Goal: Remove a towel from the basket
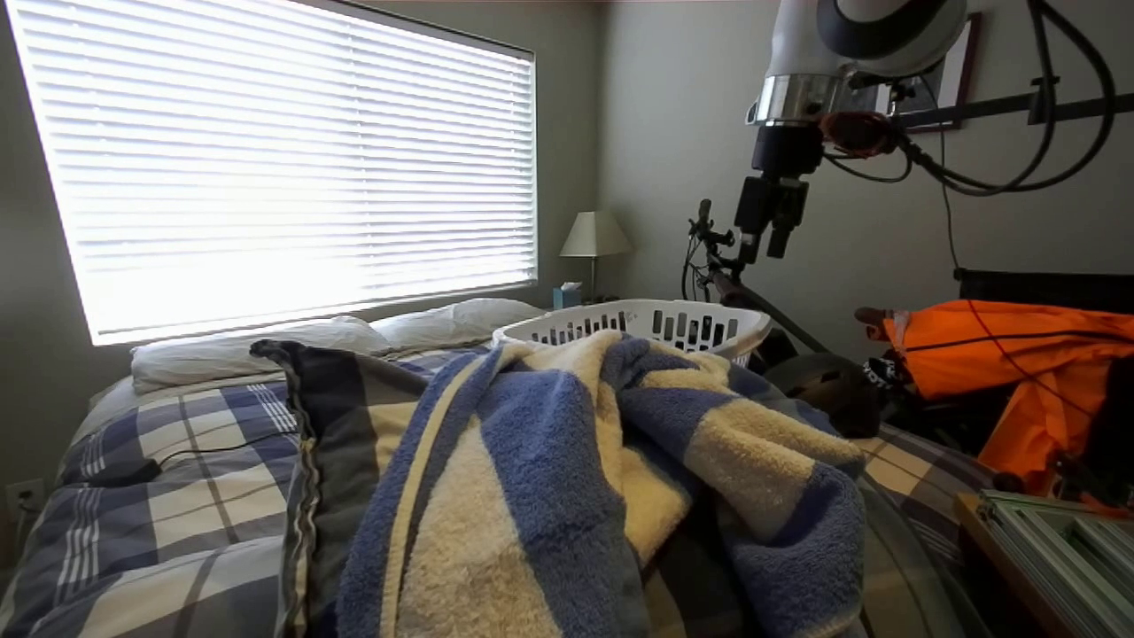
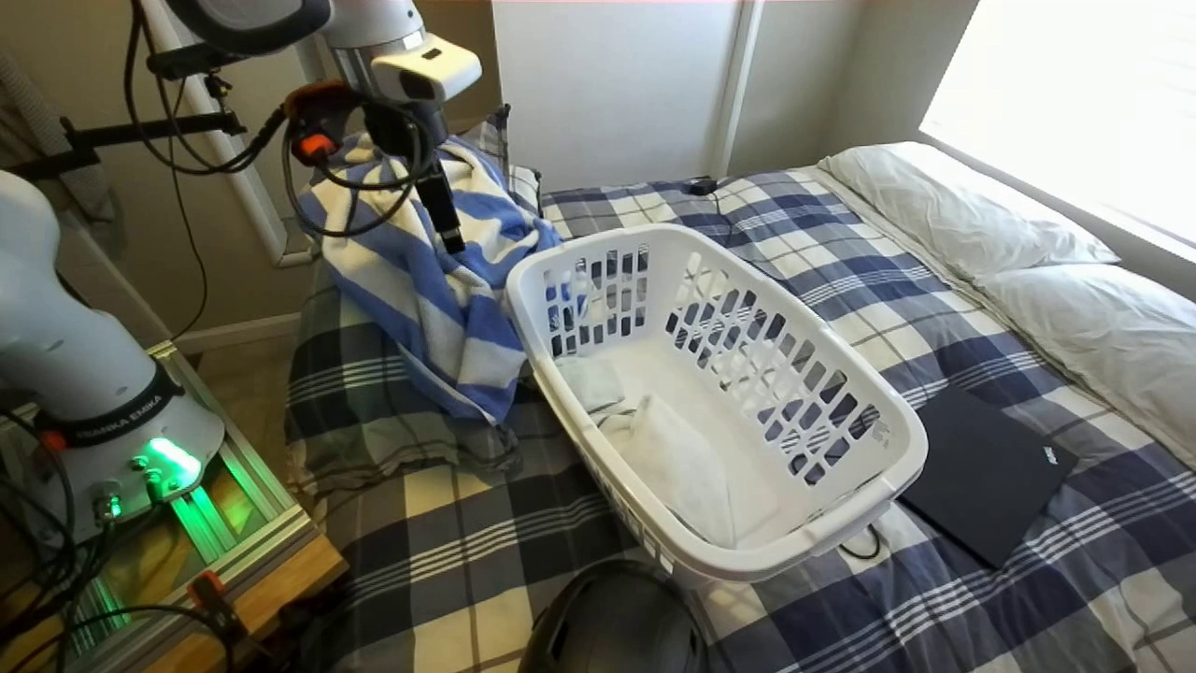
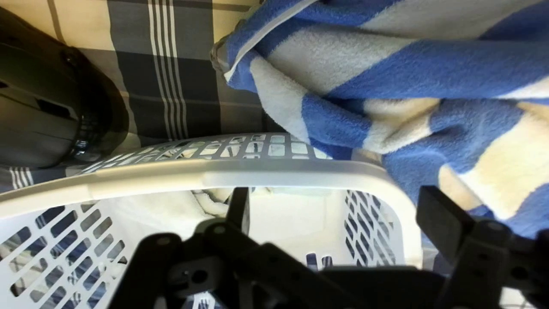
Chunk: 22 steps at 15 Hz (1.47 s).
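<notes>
The towel, a pale cream fluffy cloth, lies crumpled on the floor of the white slotted basket, along one long side. In the wrist view, part of the towel shows within the basket rim. In an exterior view the basket shows only its upper part, and the towel is hidden. My gripper is open and empty above one end of the basket; one finger is over the inside, the other past the rim. It hangs pointing down in both exterior views.
A blue-and-cream striped cloth is heaped against the basket's end, also seen in the wrist view. A small pale cloth lies inside the basket. A dark helmet and a black laptop flank the basket on the plaid bed.
</notes>
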Tool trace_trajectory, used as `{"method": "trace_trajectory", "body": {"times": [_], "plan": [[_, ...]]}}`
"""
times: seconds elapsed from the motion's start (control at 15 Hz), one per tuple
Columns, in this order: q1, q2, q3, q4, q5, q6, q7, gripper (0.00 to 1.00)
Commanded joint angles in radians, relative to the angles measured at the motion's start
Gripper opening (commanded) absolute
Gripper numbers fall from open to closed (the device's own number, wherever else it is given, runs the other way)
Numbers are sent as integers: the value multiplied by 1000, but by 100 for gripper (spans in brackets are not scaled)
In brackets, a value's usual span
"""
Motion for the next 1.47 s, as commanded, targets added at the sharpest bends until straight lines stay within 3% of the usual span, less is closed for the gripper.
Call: {"method": "trace_trajectory", "body": {"times": [0.0, 0.47, 0.87, 1.4], "plan": [[-5, 170, -46, 157, 62, 18, -10, 100], [-11, 493, -97, 421, 212, 34, -84, 100], [-75, 750, -70, 592, 291, 62, -126, 100], [-153, 974, -3, 733, 320, 158, -102, 100]]}}
